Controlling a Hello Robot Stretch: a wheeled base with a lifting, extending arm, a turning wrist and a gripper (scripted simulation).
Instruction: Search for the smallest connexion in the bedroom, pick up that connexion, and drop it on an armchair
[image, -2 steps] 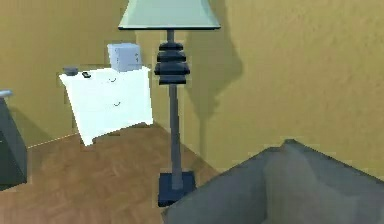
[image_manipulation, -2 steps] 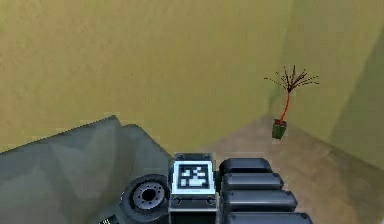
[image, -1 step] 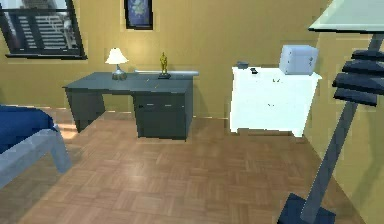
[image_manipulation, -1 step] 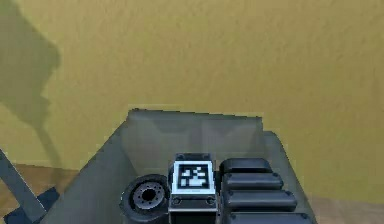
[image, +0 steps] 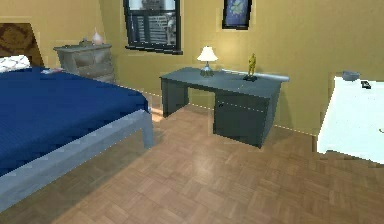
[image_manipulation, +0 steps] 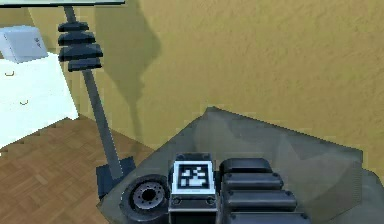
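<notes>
A grey upholstered armchair (image_manipulation: 300, 150) stands against the yellow wall on the arm side view's right. In front of it, at the bottom edge, is the arm's dark ribbed body with a white marked square (image_manipulation: 195, 178). The gripper's round dark part (image_manipulation: 147, 195) sits just left of that square. Its far end is not clear, so I cannot tell whether it holds anything. In the forward view, two small dark things (image: 365, 85) (image: 348, 74) lie on a white cabinet (image: 350, 125) at the right edge.
A blue bed (image: 50, 115) fills the forward view's left, with a grey dresser (image: 85, 60) behind it. A dark grey desk (image: 225, 95) carries a lamp (image: 207, 58) and a statuette (image: 251, 67). A dark pole stand (image_manipulation: 95, 100) rises beside a white cabinet (image_manipulation: 30, 95).
</notes>
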